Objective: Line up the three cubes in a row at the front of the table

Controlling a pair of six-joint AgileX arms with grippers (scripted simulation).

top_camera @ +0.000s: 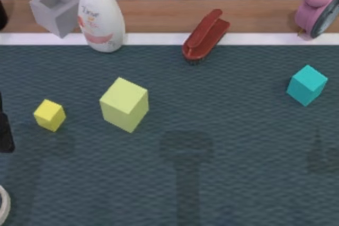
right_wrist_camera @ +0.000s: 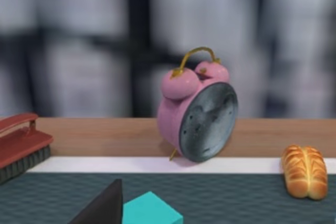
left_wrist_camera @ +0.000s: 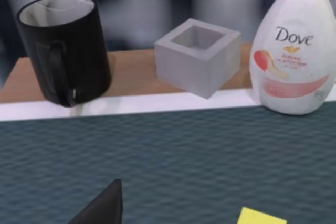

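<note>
Three cubes lie apart on the dark woven table (top_camera: 222,130). The small bright yellow cube (top_camera: 50,115) is at the left, and the larger pale yellow-green cube (top_camera: 124,104) sits just right of it. Far right is the teal cube (top_camera: 306,85). My left gripper (left_wrist_camera: 178,220) hangs low at the table's left edge, open and empty. One dark finger (left_wrist_camera: 102,208) shows, with a corner of the yellow cube (left_wrist_camera: 261,217) ahead of it. My right gripper (right_wrist_camera: 157,220) is outside the top view, open and empty. Its finger (right_wrist_camera: 105,208) stands beside the teal cube (right_wrist_camera: 151,211).
Along the wooden band at the back stand a grey hollow block (top_camera: 54,10), a Dove bottle (top_camera: 100,17), a red brush (top_camera: 205,34) and a pink alarm clock (top_camera: 318,6). A black mug (left_wrist_camera: 65,48) and a bread roll (right_wrist_camera: 303,170) show in the wrist views.
</note>
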